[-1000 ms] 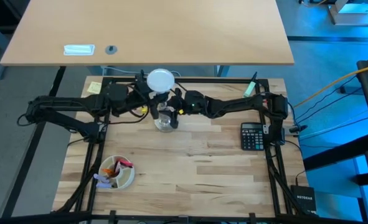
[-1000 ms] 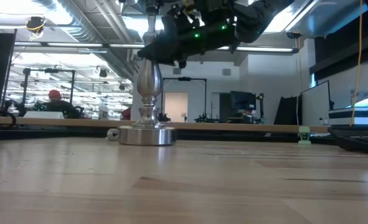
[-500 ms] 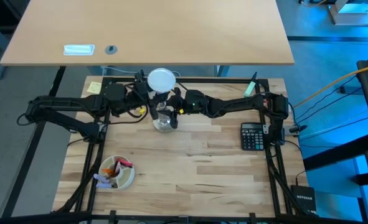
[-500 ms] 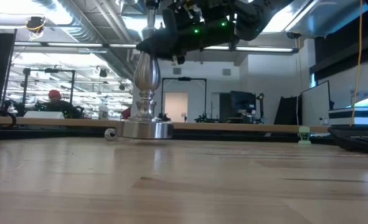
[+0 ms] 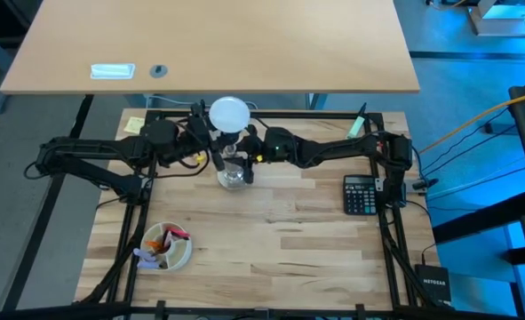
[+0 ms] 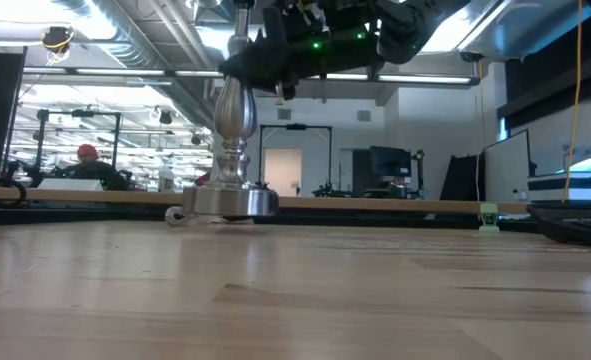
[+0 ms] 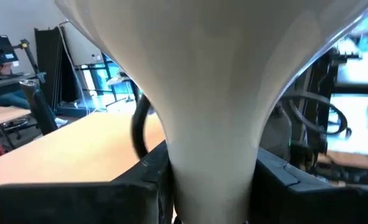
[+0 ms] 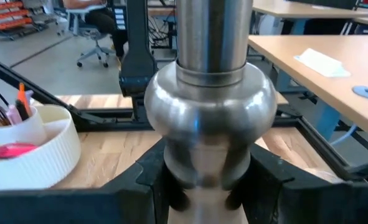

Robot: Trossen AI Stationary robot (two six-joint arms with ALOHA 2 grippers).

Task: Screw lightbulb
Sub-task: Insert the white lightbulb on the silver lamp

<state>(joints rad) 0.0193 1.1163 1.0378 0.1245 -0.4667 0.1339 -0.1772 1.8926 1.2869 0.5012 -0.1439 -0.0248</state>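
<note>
While my right gripper (image 8: 199,186) pinches the stand (image 5: 233,169), my left gripper (image 7: 210,186) clamps the lightbulb (image 5: 228,115)'s neck; I am lifting the bulb up, away from the stand.

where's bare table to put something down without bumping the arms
The wide wooden stretch between the white bowl and the calculator is free. It is crowded at the far edge, where both arms meet around the stand and lightbulb.

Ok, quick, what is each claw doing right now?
Left claw: shut on the lightbulb, gripping its narrow neck.
Right claw: shut on the silver stand, clamped around its stem.
</note>
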